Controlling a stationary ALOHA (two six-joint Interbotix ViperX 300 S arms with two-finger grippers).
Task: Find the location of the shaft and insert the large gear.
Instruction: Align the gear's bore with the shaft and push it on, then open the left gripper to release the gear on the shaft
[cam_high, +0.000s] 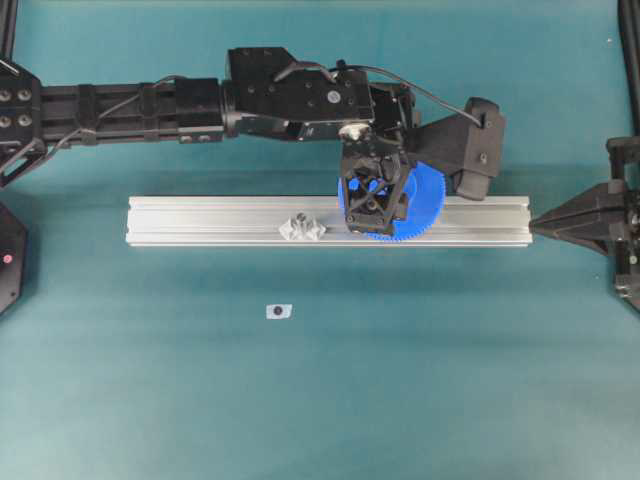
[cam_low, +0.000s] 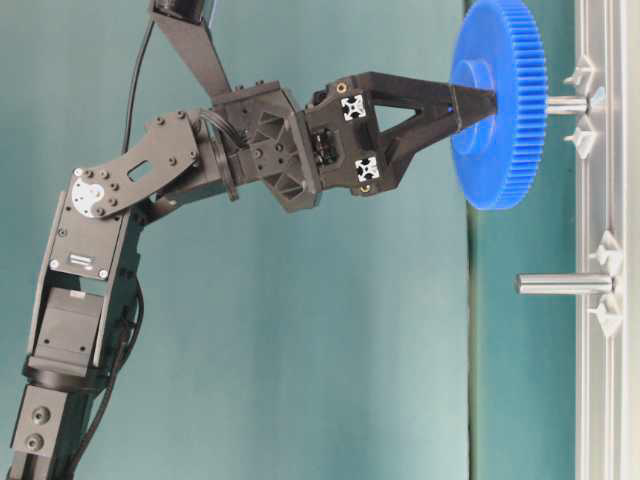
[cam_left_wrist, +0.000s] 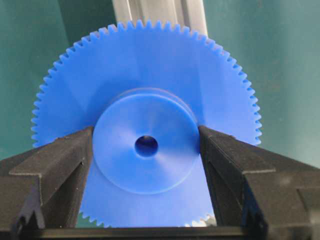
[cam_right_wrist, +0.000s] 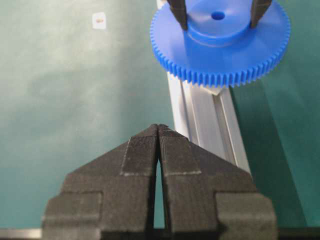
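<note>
- Overhead view: the left gripper (cam_high: 375, 200) reaches over the aluminium rail (cam_high: 200, 222) lying across the tabletop (cam_high: 320, 400), above the rail's right half; the large gear (cam_high: 425, 205) sits under its jaws. The right gripper (cam_high: 545, 225) rests at the rail's right end.
- Table-level view: the gear's hole is not yet on the shaft (cam_low: 562, 104), the jaws at its hub; a second pin (cam_low: 560, 284) stands bare.
- Left wrist view: jaws flank the hub, touching both sides.
- Right wrist view: right jaws are together, holding nothing.
</note>
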